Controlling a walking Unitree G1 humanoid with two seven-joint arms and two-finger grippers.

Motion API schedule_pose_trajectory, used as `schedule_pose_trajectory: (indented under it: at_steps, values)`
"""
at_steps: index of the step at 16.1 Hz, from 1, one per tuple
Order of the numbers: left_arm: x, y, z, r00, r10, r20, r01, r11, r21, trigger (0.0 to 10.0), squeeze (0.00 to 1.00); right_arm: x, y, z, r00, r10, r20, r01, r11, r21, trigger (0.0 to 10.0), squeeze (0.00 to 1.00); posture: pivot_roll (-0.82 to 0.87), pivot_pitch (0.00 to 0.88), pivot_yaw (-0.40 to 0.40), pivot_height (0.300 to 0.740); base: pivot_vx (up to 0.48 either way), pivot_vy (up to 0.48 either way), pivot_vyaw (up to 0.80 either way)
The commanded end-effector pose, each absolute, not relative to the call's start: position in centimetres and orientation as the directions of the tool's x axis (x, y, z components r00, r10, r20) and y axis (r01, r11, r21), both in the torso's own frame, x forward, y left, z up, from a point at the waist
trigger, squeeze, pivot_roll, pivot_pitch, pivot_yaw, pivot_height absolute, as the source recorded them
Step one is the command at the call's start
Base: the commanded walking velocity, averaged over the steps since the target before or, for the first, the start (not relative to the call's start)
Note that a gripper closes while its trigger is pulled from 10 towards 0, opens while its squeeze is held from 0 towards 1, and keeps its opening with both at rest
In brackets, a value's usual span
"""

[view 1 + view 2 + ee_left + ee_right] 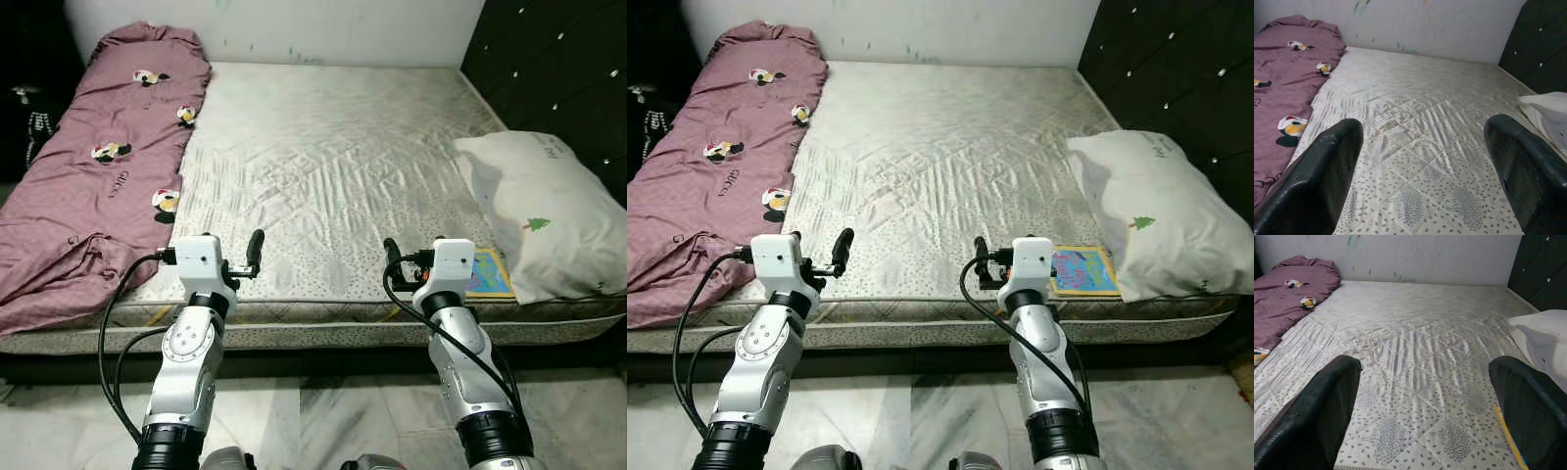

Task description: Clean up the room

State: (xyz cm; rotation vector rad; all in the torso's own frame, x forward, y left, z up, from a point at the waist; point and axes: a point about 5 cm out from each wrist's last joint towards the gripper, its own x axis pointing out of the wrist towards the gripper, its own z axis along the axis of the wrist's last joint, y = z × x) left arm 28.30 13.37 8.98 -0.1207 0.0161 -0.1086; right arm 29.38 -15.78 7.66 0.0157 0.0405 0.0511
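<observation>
A wide mattress [323, 147] with a pale quilted cover lies before me. A crumpled purple blanket [98, 166] with cartoon prints runs along its left side. At the right rests a white pillow [549, 211] with a small green tree on it. A colourful thin book [487, 273] lies flat at the front right corner, just beside the pillow. My left gripper [257, 243] hovers open over the mattress's front edge, holding nothing. My right gripper [390, 251] is open too, just left of the book and apart from it.
A dark tufted headboard [558, 59] stands along the right side and a pale wall [294, 24] at the far end. Pale marble floor [323, 411] lies between me and the bed. Dark objects [29, 117] sit beyond the blanket at far left.
</observation>
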Motion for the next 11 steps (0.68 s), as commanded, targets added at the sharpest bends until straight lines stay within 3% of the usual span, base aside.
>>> schedule_pose_trajectory:
  at_steps: [1,8,11]
  values:
    - [28.37,13.25,9.42,0.993,-0.119,0.01,0.119,0.986,-0.12,10.0,0.0,29.52,-16.04,7.9,0.998,0.043,-0.034,-0.043,0.999,0.012,10.0,0.0,0.0,0.009,-0.037,0.74,0.0,0.0,0.0]
    - [28.31,13.13,9.26,0.993,-0.119,0.004,0.118,0.985,-0.124,10.0,0.0,29.62,-16.18,7.99,0.999,0.04,-0.031,-0.039,0.999,0.011,10.0,0.0,-0.01,0.01,-0.042,0.74,0.0,0.0,0.0]
    - [28.07,13.34,9.03,0.993,-0.116,0.0,0.115,0.986,-0.12,10.0,0.0,29.6,-16.22,8.16,0.999,0.038,-0.022,-0.038,0.999,0.017,10.0,0.0,-0.01,0.009,-0.039,0.74,0.269,0.0,0.0]
